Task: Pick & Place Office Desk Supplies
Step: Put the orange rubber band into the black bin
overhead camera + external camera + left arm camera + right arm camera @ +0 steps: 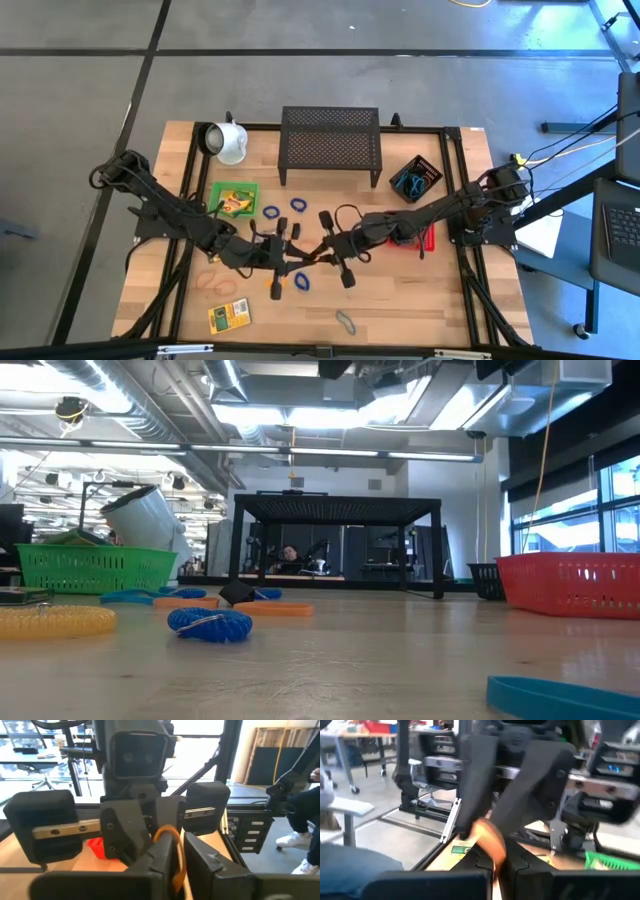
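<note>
My two grippers meet nose to nose above the middle of the table, both on one orange rubber band (172,851). My left gripper (300,260) comes from the table's left and my right gripper (318,254) from its right. Both point about level. The band also shows in the right wrist view (489,841). Loose blue bands (271,212) (302,283), pale orange bands (215,285), a grey band (346,321) and a yellow-and-green crayon box (229,317) lie flat on the wood. The low view shows neither gripper. My left gripper has the orange band's near strand (176,870) in the narrow gap between its two fingers, coming level from the table's left. The band's loop end (165,832) arches up past the fingertips, clear of the table. My right gripper pinches the orange band (492,851) between its two shut fingers, coming level from the table's right. The band bulges out just beyond the fingertips. It is lifted clear of the table.
A green basket (233,197), a tipped white mug (228,142) and a black mesh rack (330,147) stand along the far side. A black bin of blue bands (417,180) and a red basket (424,240) are at the right. Bare wood lies near the front edge.
</note>
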{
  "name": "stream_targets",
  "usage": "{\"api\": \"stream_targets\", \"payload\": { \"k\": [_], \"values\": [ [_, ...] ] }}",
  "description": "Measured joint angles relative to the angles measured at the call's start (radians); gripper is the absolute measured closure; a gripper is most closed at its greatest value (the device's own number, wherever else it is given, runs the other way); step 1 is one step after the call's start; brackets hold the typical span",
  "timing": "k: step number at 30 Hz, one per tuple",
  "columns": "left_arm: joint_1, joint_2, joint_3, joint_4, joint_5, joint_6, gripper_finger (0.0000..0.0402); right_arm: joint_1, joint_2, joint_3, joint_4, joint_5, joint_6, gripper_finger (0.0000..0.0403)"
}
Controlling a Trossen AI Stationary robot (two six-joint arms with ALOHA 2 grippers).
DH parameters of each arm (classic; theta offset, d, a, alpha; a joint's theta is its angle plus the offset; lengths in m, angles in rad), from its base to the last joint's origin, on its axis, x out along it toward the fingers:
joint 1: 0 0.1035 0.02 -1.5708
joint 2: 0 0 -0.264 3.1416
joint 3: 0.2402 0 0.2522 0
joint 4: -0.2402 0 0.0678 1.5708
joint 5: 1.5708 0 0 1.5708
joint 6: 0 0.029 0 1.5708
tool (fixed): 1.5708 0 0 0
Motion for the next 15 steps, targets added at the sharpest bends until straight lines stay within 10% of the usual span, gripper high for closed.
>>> {"api": "stream_targets", "payload": {
  "k": [15],
  "values": [
    [-0.010,0.000,0.000,-0.120,-0.135,-0.062,0.0244,-0.092,-0.162,0.000,-0.520,0.180,0.225,0.0400]
  ]
}}
